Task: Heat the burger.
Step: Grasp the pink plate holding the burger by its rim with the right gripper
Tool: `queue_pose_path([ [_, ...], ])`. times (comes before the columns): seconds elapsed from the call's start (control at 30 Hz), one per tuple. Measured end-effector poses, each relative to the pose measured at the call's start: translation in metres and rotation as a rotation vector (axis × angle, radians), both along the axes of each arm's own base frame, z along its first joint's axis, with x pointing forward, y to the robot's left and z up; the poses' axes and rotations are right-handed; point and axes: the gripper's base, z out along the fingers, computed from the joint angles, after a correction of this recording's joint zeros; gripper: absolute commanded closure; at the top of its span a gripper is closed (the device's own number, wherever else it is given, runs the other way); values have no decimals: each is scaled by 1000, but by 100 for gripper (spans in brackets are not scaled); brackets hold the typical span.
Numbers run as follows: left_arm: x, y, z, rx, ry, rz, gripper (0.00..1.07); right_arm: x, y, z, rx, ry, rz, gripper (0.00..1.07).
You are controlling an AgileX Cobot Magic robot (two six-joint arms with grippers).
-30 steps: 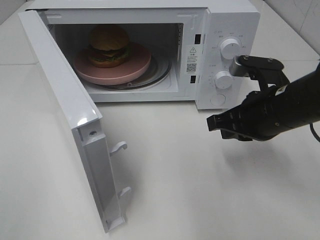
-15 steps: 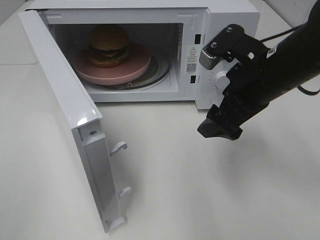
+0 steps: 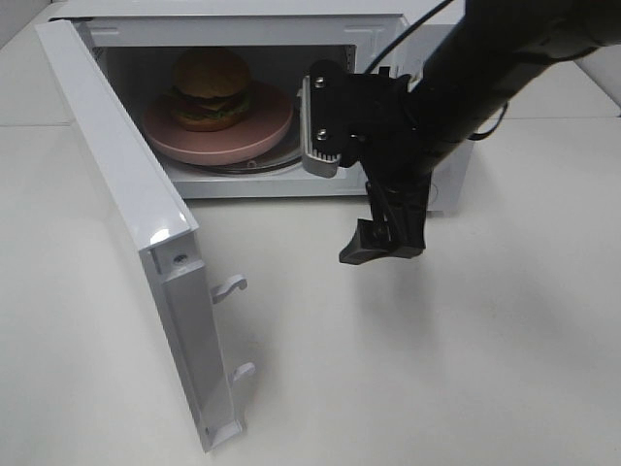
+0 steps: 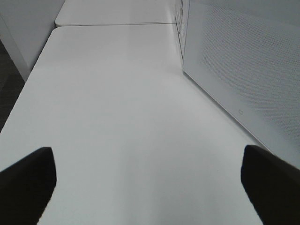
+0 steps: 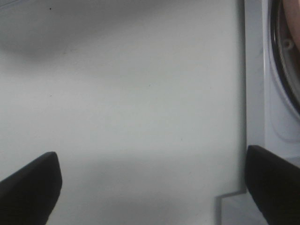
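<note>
I see burger [image 3: 211, 87] on pink plate [image 3: 264, 128] inside microwave [image 3: 233, 29], door [image 3: 116, 175] open, so no heating yet. Right gripper [image 5: 150, 187] spread, empty, before cavity; my guess, reaching inside next. Left gripper [image 4: 150, 183] spread, empty, outside door.

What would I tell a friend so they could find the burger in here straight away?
Look at the white microwave, whose door is swung wide open. Inside it sits a round pink plate, and the burger stands on that plate, toward the back. It is the only tall thing in there, with a glossy brown bun on top.
</note>
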Motion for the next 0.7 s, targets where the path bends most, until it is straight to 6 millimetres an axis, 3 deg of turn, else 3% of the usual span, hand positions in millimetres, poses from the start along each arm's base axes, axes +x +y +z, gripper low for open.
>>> queue_pose_path([
  [0.3,0,0,0,0,0,0,3,27,45,-15,-51,-75,127,13],
  [0.7,0,0,0,0,0,0,3,50,74,-24,-89,-156,210,16],
])
